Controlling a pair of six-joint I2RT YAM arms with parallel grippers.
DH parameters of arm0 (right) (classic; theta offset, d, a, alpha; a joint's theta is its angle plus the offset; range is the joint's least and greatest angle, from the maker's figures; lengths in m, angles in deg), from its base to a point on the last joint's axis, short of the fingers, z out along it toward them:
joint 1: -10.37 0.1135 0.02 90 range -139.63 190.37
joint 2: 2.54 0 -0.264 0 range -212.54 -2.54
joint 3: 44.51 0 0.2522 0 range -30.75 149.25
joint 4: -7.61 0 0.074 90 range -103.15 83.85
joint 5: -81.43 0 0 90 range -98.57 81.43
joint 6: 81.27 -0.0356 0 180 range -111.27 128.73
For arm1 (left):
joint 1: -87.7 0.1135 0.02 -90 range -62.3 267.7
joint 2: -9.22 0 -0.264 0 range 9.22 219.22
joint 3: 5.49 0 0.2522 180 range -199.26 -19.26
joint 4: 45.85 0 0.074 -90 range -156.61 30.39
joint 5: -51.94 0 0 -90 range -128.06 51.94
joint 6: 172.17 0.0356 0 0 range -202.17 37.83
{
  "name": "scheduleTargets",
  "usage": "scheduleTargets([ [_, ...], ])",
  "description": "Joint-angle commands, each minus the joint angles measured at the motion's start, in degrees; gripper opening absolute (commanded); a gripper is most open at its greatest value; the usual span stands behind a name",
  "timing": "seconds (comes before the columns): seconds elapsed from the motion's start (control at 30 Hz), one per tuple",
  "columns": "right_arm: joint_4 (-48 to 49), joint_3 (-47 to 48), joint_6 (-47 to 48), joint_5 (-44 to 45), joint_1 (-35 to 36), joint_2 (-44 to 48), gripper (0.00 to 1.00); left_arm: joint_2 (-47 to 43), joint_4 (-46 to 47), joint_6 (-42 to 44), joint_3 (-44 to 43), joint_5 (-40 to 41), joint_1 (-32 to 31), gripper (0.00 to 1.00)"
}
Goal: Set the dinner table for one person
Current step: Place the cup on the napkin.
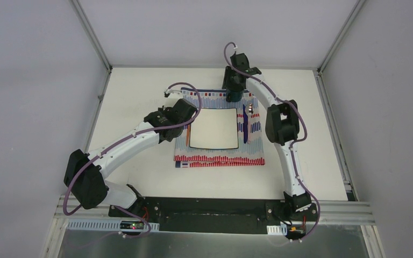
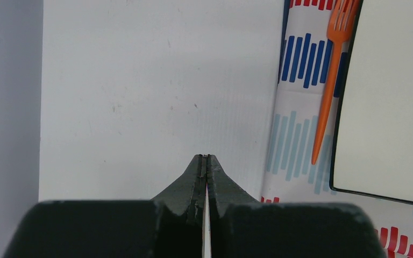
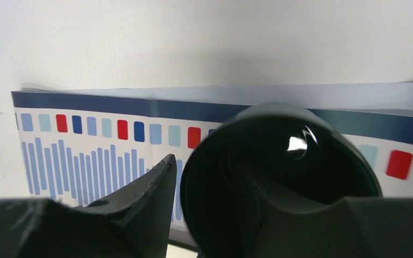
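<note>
On the white dinner table (image 1: 140, 172) lies a striped cloth (image 1: 220, 158) with a white square plate (image 1: 214, 129) on it. An orange fork (image 2: 328, 80) lies on the cloth left of the plate (image 2: 392, 97). Blue cutlery (image 1: 246, 124) lies along the plate's right side. A dark cup (image 3: 279, 161) stands on the cloth's far edge. My right gripper (image 3: 231, 177) is open astride the cup's wall, with a gap between its left finger (image 3: 145, 193) and the cup. My left gripper (image 2: 205, 157) is shut and empty, over bare table left of the cloth.
Grey aluminium rails (image 1: 333, 134) edge the table, and grey walls stand close on the left, right and far sides. The arm bases sit on a black plate (image 1: 209, 215) at the near edge.
</note>
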Motion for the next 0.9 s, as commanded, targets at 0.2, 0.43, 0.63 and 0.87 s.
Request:
scheduleTargets([
  [0.2,3.3,-1.6,3.9,6.5,1.3,12.3,0.46,-2.7,1.2,1.1,-0.2,-1.1,0.7,0.00],
  [0.43,5.2,-6.6,3.5,5.2,2.6,16.4,0.22,-3.7,1.1,0.9,0.1,-1.3,0.8,0.00],
  [0.63,5.5,-10.7,3.2,4.8,5.2,16.7,0.00,-4.0,1.2,0.3,0.4,-2.5,0.7,0.00],
  [0.87,4.9,-12.8,3.6,7.4,7.9,14.2,0.00,-5.1,1.1,-0.4,1.4,-3.6,0.7,0.00],
])
